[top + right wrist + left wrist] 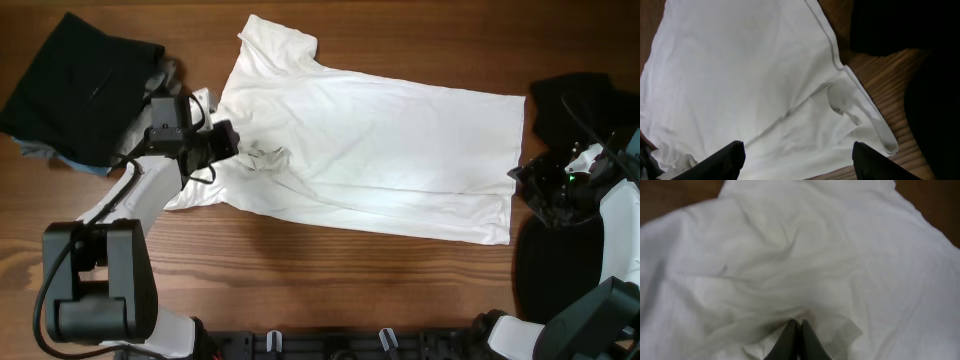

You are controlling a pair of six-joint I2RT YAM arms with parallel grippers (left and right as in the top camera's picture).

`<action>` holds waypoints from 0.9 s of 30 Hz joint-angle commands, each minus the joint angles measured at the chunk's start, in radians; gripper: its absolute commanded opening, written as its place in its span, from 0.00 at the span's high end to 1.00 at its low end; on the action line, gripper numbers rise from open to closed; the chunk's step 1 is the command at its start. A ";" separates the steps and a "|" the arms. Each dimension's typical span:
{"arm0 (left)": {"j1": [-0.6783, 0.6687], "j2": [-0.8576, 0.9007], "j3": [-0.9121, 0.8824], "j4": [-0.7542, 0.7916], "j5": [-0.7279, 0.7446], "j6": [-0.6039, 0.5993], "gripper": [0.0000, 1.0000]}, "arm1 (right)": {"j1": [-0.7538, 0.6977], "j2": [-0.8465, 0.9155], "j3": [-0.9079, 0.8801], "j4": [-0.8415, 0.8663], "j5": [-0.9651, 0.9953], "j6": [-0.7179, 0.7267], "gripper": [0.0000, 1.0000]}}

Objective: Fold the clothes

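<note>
The white T-shirt (370, 150) lies spread flat across the wooden table, collar end to the left and hem to the right. My left gripper (238, 148) is over its collar area, with a dark pucker of cloth at the tips. In the left wrist view the jaws (796, 326) are shut on a bunched fold of the white T-shirt (805, 250). My right gripper (522, 182) is open at the hem's near right corner. In the right wrist view its fingers (800, 156) straddle the T-shirt (750, 75) above the cloth, holding nothing.
A pile of black clothing (80, 85) with grey and blue pieces beneath lies at the far left. More black garments (585, 100) lie at the right edge, also dark in the right wrist view (900, 25). Bare wood table (400, 50) shows behind the shirt.
</note>
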 commanded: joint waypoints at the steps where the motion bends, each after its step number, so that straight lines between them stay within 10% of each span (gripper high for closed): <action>1: -0.005 -0.023 0.016 0.018 -0.072 -0.002 0.96 | -0.004 -0.012 0.019 0.005 0.011 -0.016 0.27; 25: 0.005 -0.020 0.016 0.064 -0.415 -0.166 0.96 | -0.004 -0.011 0.019 0.014 0.011 -0.016 0.26; 27: 0.007 -0.020 0.017 0.071 -0.380 -0.167 0.80 | -0.004 -0.011 0.019 0.014 0.011 -0.016 0.25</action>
